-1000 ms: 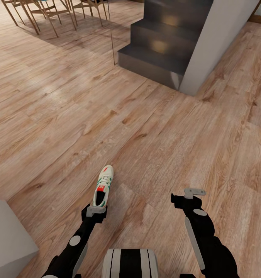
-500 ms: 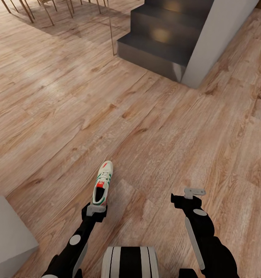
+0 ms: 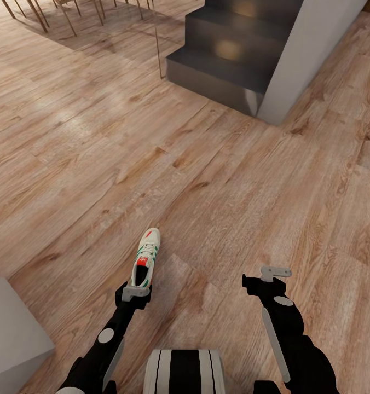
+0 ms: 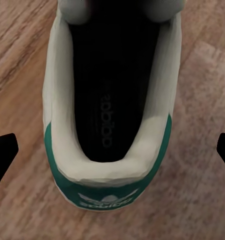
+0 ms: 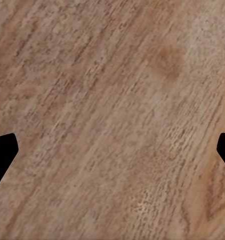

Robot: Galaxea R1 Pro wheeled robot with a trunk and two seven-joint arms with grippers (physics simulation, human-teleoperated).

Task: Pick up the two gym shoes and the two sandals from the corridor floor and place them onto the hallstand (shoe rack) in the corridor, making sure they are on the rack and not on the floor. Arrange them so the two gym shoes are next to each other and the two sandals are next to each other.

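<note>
The left gripper (image 3: pixel 136 291) is hovering with its fingers spread wide over the heel of a gym shoe (image 3: pixel 145 260), apparently lining up the first pick. The shoe is lying on the corridor floor (image 3: pixel 218 180), heel just under the gripper, toe pointing away. Next: lowering and closing across the heel. The right gripper (image 3: pixel 275 272) is hanging spread, holding nothing. Beyond, dark stair steps (image 3: pixel 223 60).

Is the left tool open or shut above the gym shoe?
Open. In the left wrist view, the left tool's two fingertips stand far apart on either side of the gym shoe, touching nothing.
</note>
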